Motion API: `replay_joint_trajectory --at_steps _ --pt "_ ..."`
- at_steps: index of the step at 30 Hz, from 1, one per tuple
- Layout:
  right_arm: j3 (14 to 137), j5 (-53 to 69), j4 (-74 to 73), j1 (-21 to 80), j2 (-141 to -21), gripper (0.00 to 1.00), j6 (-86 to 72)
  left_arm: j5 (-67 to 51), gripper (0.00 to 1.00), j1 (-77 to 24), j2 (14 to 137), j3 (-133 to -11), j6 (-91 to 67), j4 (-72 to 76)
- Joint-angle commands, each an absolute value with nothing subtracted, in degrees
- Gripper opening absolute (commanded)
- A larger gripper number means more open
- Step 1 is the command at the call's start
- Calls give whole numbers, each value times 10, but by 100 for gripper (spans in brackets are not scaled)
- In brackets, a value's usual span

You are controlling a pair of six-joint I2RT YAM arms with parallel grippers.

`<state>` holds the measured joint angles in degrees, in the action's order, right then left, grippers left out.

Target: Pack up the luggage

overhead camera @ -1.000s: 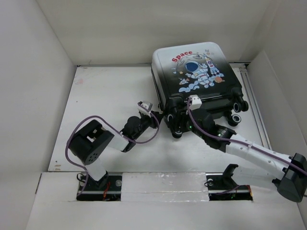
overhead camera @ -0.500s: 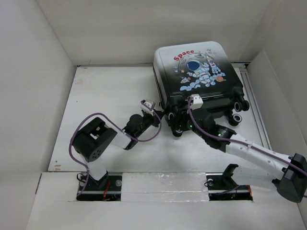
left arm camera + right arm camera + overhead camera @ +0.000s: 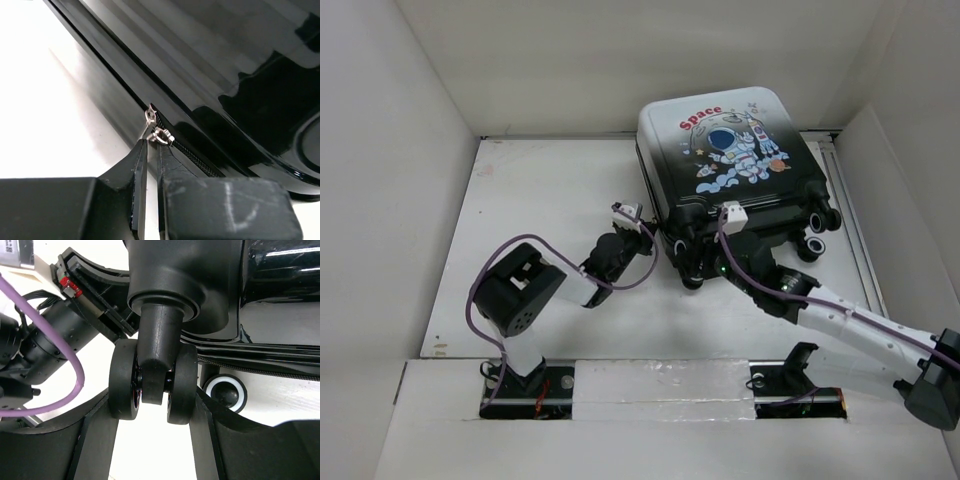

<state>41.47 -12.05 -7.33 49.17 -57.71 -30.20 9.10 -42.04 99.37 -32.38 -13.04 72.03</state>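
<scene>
The luggage (image 3: 730, 160) lies closed at the back right, astronaut print up, wheels toward me. My left gripper (image 3: 648, 243) is at its near left corner. In the left wrist view the jaws (image 3: 152, 145) are almost together around the thin metal zipper pull (image 3: 148, 121), next to the slider (image 3: 163, 135) on the zipper line of the black shell (image 3: 225, 60). My right gripper (image 3: 695, 268) is at the near left wheel. In the right wrist view it (image 3: 152, 412) is shut on the black double wheel (image 3: 152, 380), one finger on each side.
The luggage's other wheels (image 3: 815, 240) stick out on the near right, and one white-rimmed wheel (image 3: 227, 392) shows behind the held one. White walls surround the table (image 3: 540, 200). A rail (image 3: 850, 220) runs along the right side.
My left gripper has crept a little toward the back along the luggage's corner. The luggage has shifted slightly. The right gripper stays on the wheel.
</scene>
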Motion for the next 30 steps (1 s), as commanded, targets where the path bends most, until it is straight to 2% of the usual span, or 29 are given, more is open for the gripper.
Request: replay_joint_trajectory --at_steps 1,6,11,14,15,16,18,22,26,30 --pt "412 -54 -69 521 -546 0 -291 135 0 -384 991 -344 -127 729" --pt "412 -54 -80 526 -541 0 -291 95 0 -336 1002 -357 -155 713" --pt "412 -49 -80 526 -552 0 -291 130 0 -330 991 -370 -170 660" --pt "423 -49 -75 526 -552 0 -291 154 52 -330 963 -356 -205 645" --pt "423 -49 -75 526 -557 0 -286 154 72 -330 938 -336 -218 645" --pt "423 -49 -68 526 -557 0 -280 163 100 -330 923 -324 -247 645" --pt "442 -27 -68 532 -562 0 -272 204 100 -337 872 -294 -292 615" --pt "472 -11 -47 560 -602 0 -260 264 100 -362 793 -298 -347 450" --pt "511 15 -27 602 -657 0 -244 247 100 -362 715 -323 -364 320" --pt "560 10 -27 663 -709 0 -233 285 100 -362 597 -317 -388 239"
